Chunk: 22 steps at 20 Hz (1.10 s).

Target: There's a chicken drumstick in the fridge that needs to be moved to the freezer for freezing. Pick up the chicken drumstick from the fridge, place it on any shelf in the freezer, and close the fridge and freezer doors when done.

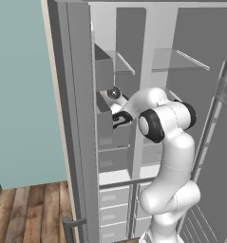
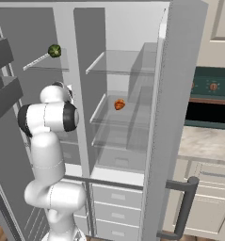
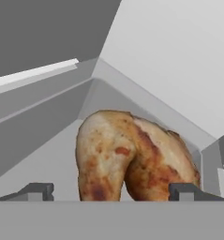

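Chicken drumstick (image 3: 132,157) lies on a freezer (image 3: 52,154) shelf, directly ahead between the fingertips. Gripper (image 3: 111,191) spread wide, holding nothing; retreat straight back.

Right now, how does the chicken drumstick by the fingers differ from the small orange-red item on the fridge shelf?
The chicken drumstick is mottled golden-brown; the orange-red item is a plain orange-red. The drumstick lies in the freezer, just beyond the parted fingers; the orange-red item sits on a glass shelf in the fridge. Both are rounded and rest free.
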Available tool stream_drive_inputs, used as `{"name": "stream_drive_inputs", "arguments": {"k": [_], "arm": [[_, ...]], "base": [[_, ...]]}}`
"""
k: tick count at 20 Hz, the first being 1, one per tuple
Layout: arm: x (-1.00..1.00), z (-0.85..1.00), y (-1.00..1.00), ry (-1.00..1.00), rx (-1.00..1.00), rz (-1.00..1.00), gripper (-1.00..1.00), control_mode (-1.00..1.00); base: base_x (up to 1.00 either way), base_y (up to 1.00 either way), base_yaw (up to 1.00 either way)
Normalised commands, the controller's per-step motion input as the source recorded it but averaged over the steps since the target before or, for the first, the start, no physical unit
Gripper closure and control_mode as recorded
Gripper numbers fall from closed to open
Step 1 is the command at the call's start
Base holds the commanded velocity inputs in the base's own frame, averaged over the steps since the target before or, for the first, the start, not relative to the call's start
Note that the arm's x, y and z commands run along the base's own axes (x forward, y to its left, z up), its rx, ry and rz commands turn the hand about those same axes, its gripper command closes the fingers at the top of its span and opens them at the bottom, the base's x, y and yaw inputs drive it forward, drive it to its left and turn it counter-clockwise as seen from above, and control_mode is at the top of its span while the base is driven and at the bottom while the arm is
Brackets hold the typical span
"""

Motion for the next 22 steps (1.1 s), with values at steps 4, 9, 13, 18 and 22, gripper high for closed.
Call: {"name": "stream_drive_inputs", "arguments": {"k": [4, 9, 13, 18, 22], "arm": [[-0.29, 0.0, 0.0, -0.03, 0.0, -0.04, -1.0, -1.0], [-0.46, 0.0, 0.0, -0.09, 0.0, -0.04, -1.0, -1.0], [-0.43, 0.0, 0.01, -0.05, 0.0, -0.02, -1.0, -1.0], [-0.49, 0.08, 0.0, -0.01, 0.01, 0.0, -1.0, -1.0], [-0.65, 0.14, -0.01, 0.0, 0.02, 0.0, -1.0, -1.0]], "base": [[0.0, 0.0, 0.0], [0.0, 0.0, 0.0], [0.0, 0.0, 0.0], [0.0, 0.0, 0.0], [0.0, 0.0, 0.0]]}}
